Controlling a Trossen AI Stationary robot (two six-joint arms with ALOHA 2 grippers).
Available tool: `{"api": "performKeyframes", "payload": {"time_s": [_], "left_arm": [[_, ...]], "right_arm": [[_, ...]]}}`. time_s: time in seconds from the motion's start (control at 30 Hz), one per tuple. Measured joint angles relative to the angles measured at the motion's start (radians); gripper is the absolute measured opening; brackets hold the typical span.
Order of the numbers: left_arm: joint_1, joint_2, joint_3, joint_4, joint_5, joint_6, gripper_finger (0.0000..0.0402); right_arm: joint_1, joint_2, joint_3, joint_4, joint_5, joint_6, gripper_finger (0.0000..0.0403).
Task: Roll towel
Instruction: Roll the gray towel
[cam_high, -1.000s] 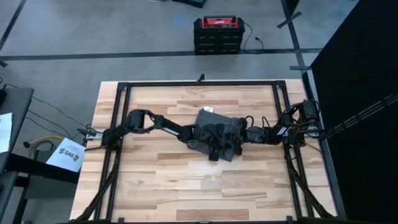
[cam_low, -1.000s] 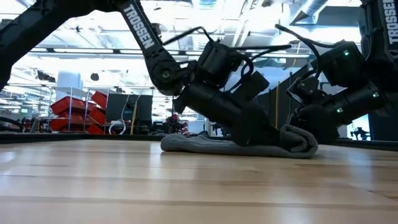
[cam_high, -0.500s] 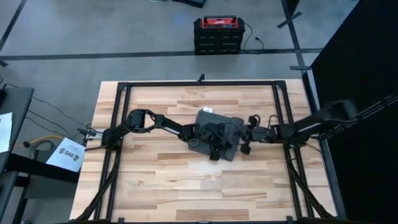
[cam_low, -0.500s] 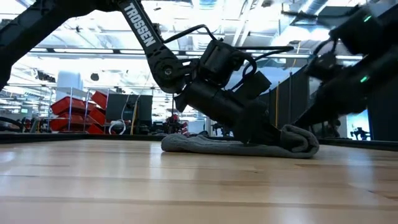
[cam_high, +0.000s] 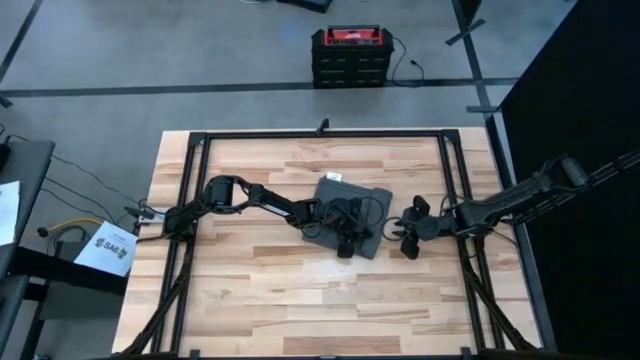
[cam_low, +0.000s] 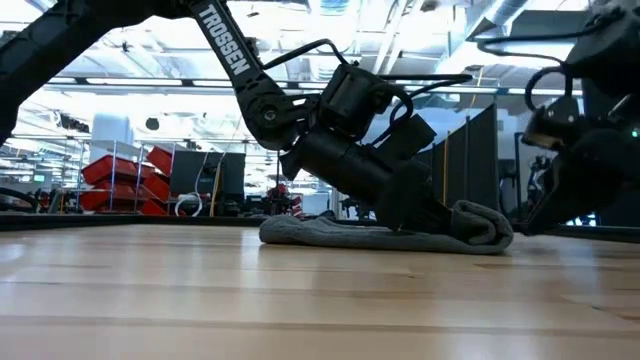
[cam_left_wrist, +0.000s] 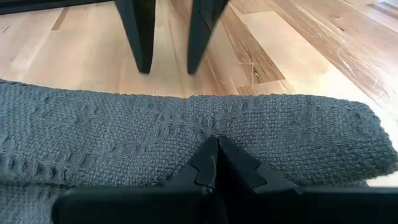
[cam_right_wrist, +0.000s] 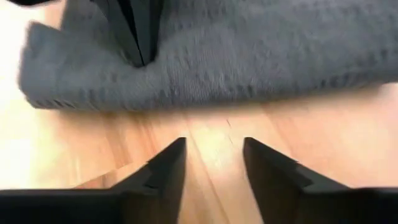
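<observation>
The towel (cam_high: 350, 214) lay mid-table, its rolled edge facing the right gripper (cam_high: 407, 233) – fingers apart, empty, just beside it – while the left gripper (cam_high: 345, 232) sat nearer, pinched shut on the cloth

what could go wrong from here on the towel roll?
1. The left tool is shut with its fingertips pressed on the towel. A sideways drag might slide the whole cloth across the table instead of rolling it.
2. The right tool is open and off the cloth, over bare wood, so nothing pins that side. The rolled end looks loose and may unroll.
</observation>
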Motion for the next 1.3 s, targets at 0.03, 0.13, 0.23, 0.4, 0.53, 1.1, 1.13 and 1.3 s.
{"api": "performKeyframes", "payload": {"time_s": [0.03, 0.13, 0.23, 0.4, 0.53, 1.1, 1.13, 1.3], "left_arm": [[-0.001, 0.0, 0.0, 0.002, 0.0, 0.0, 0.0], [-0.001, 0.0, -0.001, 0.004, 0.0, 0.002, 0.0], [-0.001, 0.0, -0.001, 0.005, 0.0, 0.003, 0.0], [-0.001, -0.006, -0.001, 0.001, 0.001, 0.008, 0.0], [-0.001, -0.008, 0.0, 0.011, 0.02, 0.006, 0.0], [-0.001, -0.066, 0.006, -0.066, 0.022, 0.004, 0.0], [-0.001, -0.07, 0.008, -0.068, 0.021, 0.004, 0.0], [0.001, -0.126, 0.012, -0.144, 0.018, 0.02, 0.0]], "right_arm": [[0.0, 0.031, 0.0, 0.016, 0.0, -0.003, 0.0186], [-0.003, 0.131, 0.001, 0.102, 0.015, -0.045, 0.0221], [-0.009, 0.23, 0.002, 0.236, 0.029, -0.089, 0.0239], [-0.009, 0.317, 0.006, 0.328, 0.034, -0.115, 0.0243], [-0.009, 0.319, 0.006, 0.326, 0.032, -0.112, 0.024], [-0.009, 0.317, 0.004, 0.319, 0.023, -0.112, 0.024], [-0.009, 0.317, 0.004, 0.319, 0.023, -0.112, 0.024], [-0.009, 0.317, 0.004, 0.317, 0.023, -0.111, 0.024]]}}
